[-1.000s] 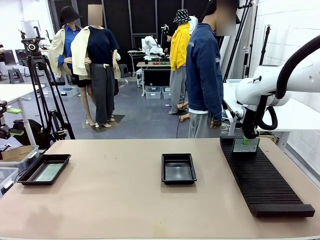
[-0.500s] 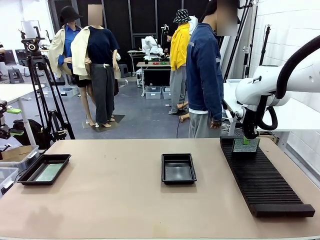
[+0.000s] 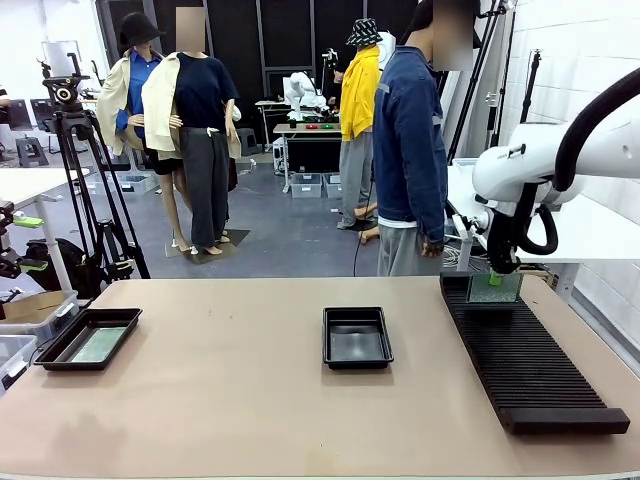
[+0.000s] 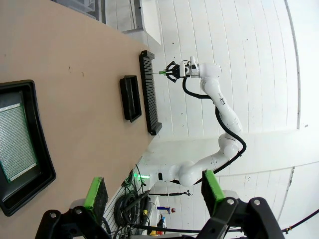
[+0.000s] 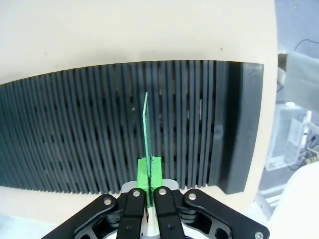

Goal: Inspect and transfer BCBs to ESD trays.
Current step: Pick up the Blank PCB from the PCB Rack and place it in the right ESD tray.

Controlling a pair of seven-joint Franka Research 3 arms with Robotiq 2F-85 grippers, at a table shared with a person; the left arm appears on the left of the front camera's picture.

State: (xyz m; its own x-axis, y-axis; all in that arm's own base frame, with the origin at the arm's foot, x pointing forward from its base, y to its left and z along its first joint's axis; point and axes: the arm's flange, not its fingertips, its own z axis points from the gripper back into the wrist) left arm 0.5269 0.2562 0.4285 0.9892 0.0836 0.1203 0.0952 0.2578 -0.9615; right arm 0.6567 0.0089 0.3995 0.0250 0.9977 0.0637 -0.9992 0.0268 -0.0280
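Your right gripper point(image 5: 148, 172) is clamping its fingers on the top edge of a BCB point(image 5: 146, 129), which is hanging edge-on beyond the pads. You are holding it over the far end of the slotted rack point(image 3: 530, 360); its lower edge is possibly just clear of the slots. Open tabletop point(image 3: 250, 400) is lying between the rack and the middle ESD tray point(image 3: 357, 311). The board is standing upright, its long axis running across the rack, in line with the slots. Your left gripper point(image 4: 152, 188) is held nearly level with its fingers apart, off to the side of the left ESD tray point(image 4: 42, 164), where a second BCB point(image 4: 15, 134) is lying flat.

Long black slotted rack point(image 3: 527, 350), person in blue jacket point(image 3: 408, 140), camera tripod point(image 3: 66, 100)
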